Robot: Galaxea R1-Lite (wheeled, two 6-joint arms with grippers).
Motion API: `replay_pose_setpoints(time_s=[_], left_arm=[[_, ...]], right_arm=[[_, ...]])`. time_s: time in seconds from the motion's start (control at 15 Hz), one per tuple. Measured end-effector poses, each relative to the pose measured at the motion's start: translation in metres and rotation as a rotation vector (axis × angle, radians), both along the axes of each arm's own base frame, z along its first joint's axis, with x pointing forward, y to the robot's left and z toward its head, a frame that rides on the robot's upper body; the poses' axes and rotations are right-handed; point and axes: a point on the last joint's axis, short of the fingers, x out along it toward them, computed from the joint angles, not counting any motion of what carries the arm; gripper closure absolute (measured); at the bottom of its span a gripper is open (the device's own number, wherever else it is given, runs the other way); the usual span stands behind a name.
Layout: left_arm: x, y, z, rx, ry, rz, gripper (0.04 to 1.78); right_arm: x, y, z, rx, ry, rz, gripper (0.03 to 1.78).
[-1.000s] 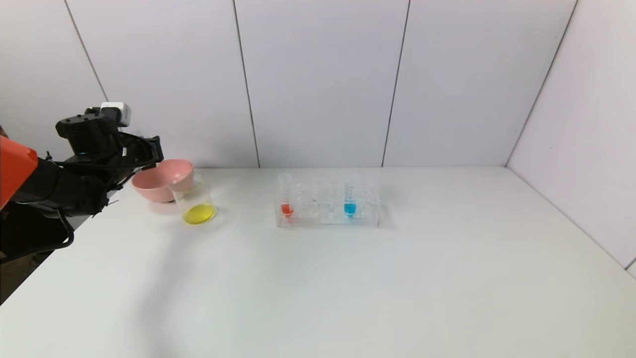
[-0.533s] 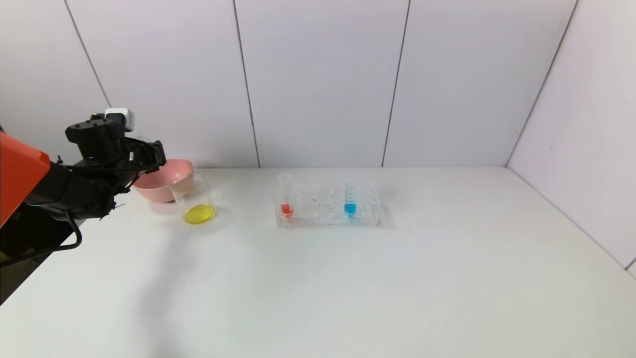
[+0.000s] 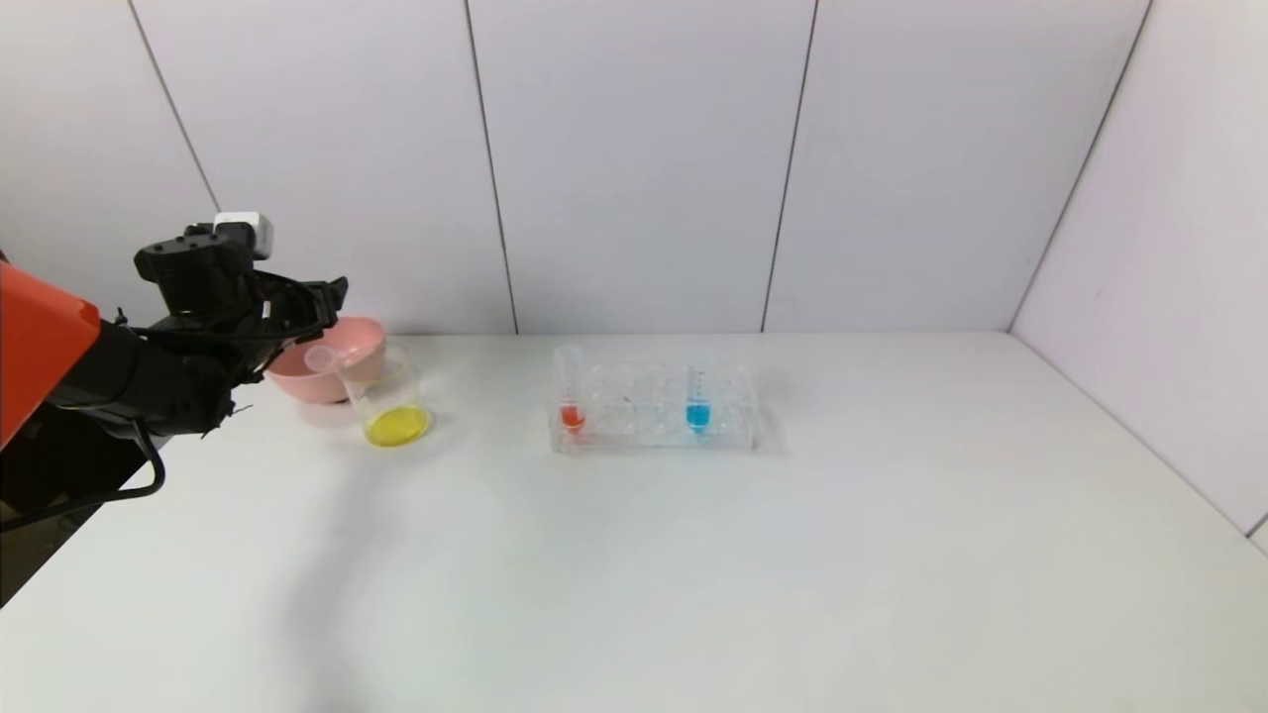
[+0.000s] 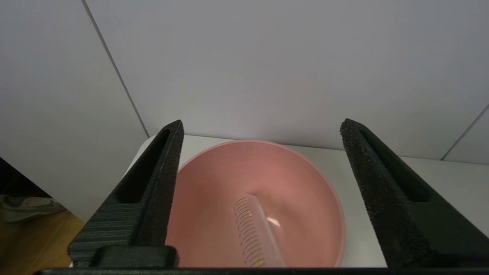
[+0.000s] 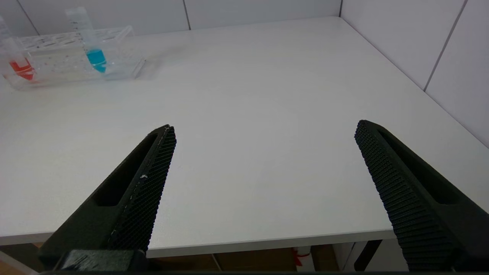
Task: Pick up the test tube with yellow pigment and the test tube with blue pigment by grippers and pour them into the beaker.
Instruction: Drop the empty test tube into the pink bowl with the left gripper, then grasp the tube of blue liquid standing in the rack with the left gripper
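My left gripper (image 3: pixel 332 297) hangs open just above the pink bowl (image 3: pixel 357 342) at the table's back left. In the left wrist view its fingers (image 4: pixel 160 183) stand wide apart, and between them a clear graduated test tube (image 4: pixel 255 229) with only a yellow trace slants in the pink bowl (image 4: pixel 214 198), free of the pads. That tube (image 3: pixel 322 357) also shows at the bowl's rim. The beaker (image 3: pixel 391 401) beside the bowl holds yellow liquid. The test tube with blue pigment (image 3: pixel 698 396) stands upright in the rack. My right gripper (image 5: pixel 265 128) is open over the table's near right edge.
The clear rack (image 3: pixel 654 434) at mid-table also holds a tube with red-orange liquid (image 3: pixel 571 394). The rack (image 5: pixel 72 61) lies far from the right gripper. The table's front edge (image 5: pixel 267 242) runs under the right fingers. White walls stand behind and to the right.
The left gripper shifted slightly right over the pink bowl and opened. The tube it held has left the fingers and now lies in the bowl.
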Motion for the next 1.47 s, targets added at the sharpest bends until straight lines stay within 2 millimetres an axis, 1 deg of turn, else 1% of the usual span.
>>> replay_pose_setpoints(time_s=[0.07, 0.2, 0.4, 0.53, 0.67, 0.87, 0.93, 1.0, 1.07, 1.2, 1.33, 1.47], left_arm=[[-0.004, -0.001, 0.004, 0.001, -0.005, 0.000, 0.23], [-0.014, -0.004, 0.016, 0.004, -0.019, -0.002, 0.08], [-0.039, -0.008, 0.040, 0.011, -0.048, -0.003, 0.04], [-0.065, -0.011, 0.058, 0.013, -0.055, -0.003, 0.04], [-0.096, -0.015, 0.077, 0.007, -0.053, -0.007, 0.04], [-0.150, -0.033, 0.109, -0.049, -0.060, -0.047, 0.04], [-0.168, -0.039, 0.116, -0.078, -0.052, -0.060, 0.04], [-0.186, -0.043, 0.119, -0.099, -0.041, -0.069, 0.04], [-0.204, -0.046, 0.119, -0.112, -0.028, -0.075, 0.04], [-0.233, -0.053, 0.116, -0.121, -0.031, -0.104, 0.04], [-0.258, -0.067, 0.113, -0.127, -0.044, -0.176, 0.04], [-0.274, -0.079, 0.108, -0.145, -0.049, -0.258, 0.04]], right_arm=[[0.000, 0.000, 0.000, 0.000, 0.000, 0.000, 0.10], [0.000, 0.000, 0.000, 0.000, 0.000, 0.000, 0.10], [0.000, 0.000, 0.000, 0.000, 0.000, 0.000, 0.10], [0.000, 0.000, 0.000, 0.000, 0.000, 0.000, 0.10], [0.000, 0.000, 0.000, 0.000, 0.000, 0.000, 0.10], [0.000, 0.000, 0.000, 0.000, 0.000, 0.000, 0.10], [0.000, 0.000, 0.000, 0.000, 0.000, 0.000, 0.10], [0.000, 0.000, 0.000, 0.000, 0.000, 0.000, 0.10], [0.000, 0.000, 0.000, 0.000, 0.000, 0.000, 0.10], [0.000, 0.000, 0.000, 0.000, 0.000, 0.000, 0.10], [0.000, 0.000, 0.000, 0.000, 0.000, 0.000, 0.10], [0.000, 0.000, 0.000, 0.000, 0.000, 0.000, 0.10]])
